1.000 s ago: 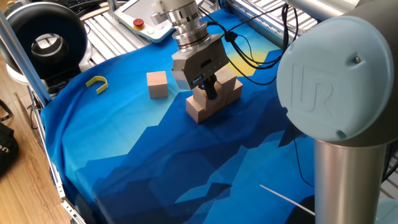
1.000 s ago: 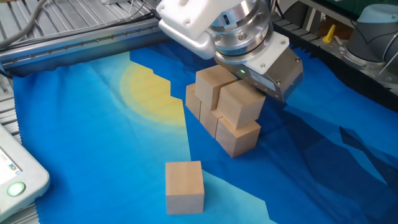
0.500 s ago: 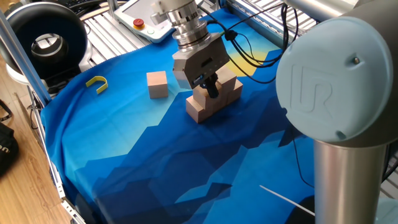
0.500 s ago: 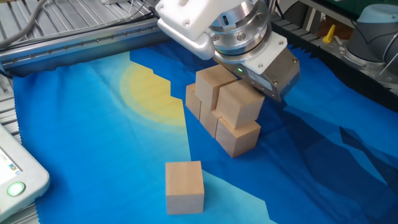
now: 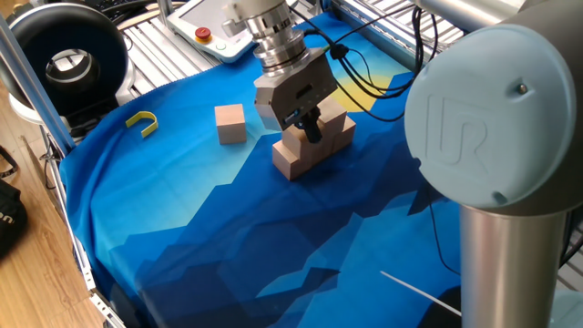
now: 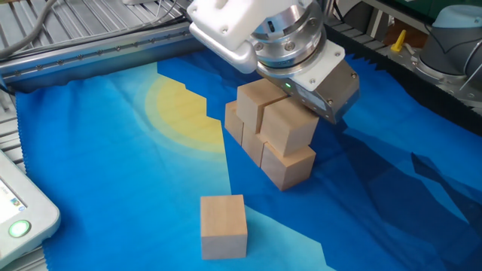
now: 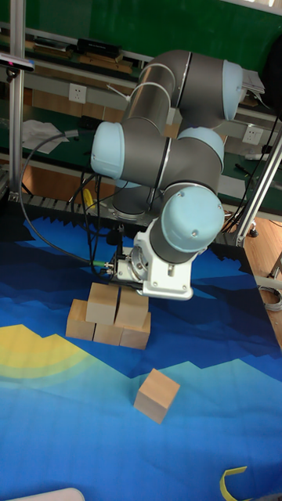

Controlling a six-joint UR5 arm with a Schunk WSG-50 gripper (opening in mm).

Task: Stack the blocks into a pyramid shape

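Pyramid (image 6: 271,135) partly built at cloth centre: three blocks seen in base row, two set on top. Sixth block (image 6: 224,225) left loose nearby, apex unplaced. Gripper (image 5: 305,123) positioned at upper block; jaws closed.

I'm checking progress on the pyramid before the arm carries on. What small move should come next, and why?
Probably lift the gripper straight up, clear of the stack. Five blocks already sit there, three below and two on top, and the gripper hangs right at the second layer; its fingers are closed. One loose block lies apart on the cloth, likely the cap to fetch next.
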